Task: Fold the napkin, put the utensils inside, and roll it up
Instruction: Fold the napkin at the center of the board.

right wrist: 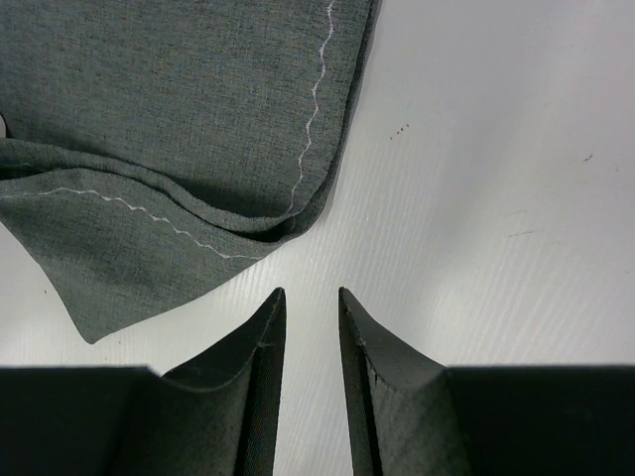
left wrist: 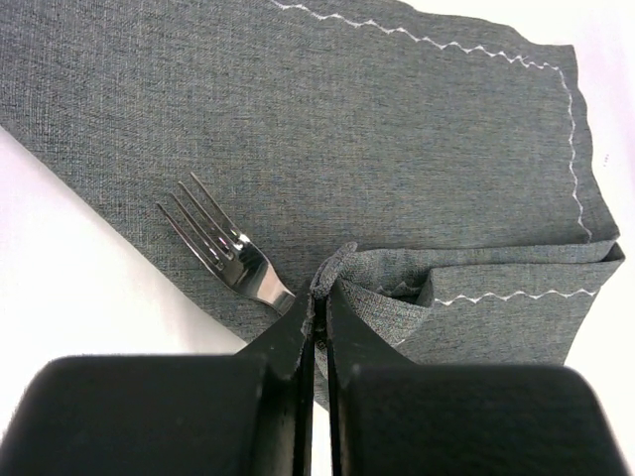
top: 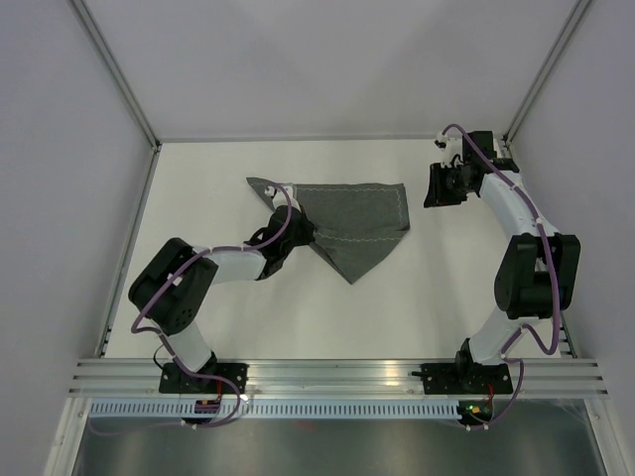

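Note:
The dark grey napkin [top: 357,223] lies folded in the middle of the table, its lighter stitched hem showing. My left gripper [top: 298,230] is shut on a pinched fold of the napkin [left wrist: 397,149] at its left side. The fork's silver tines [left wrist: 223,248] lie on the cloth just left of my fingers; its handle is hidden under them. My right gripper [top: 437,186] is open and empty, hovering over bare table to the right of the napkin [right wrist: 179,109], whose folded corner lies just ahead of its fingertips [right wrist: 270,317].
The white table [top: 446,297] is bounded by grey walls at left, right and back. An aluminium rail [top: 337,372] with the arm bases runs along the near edge.

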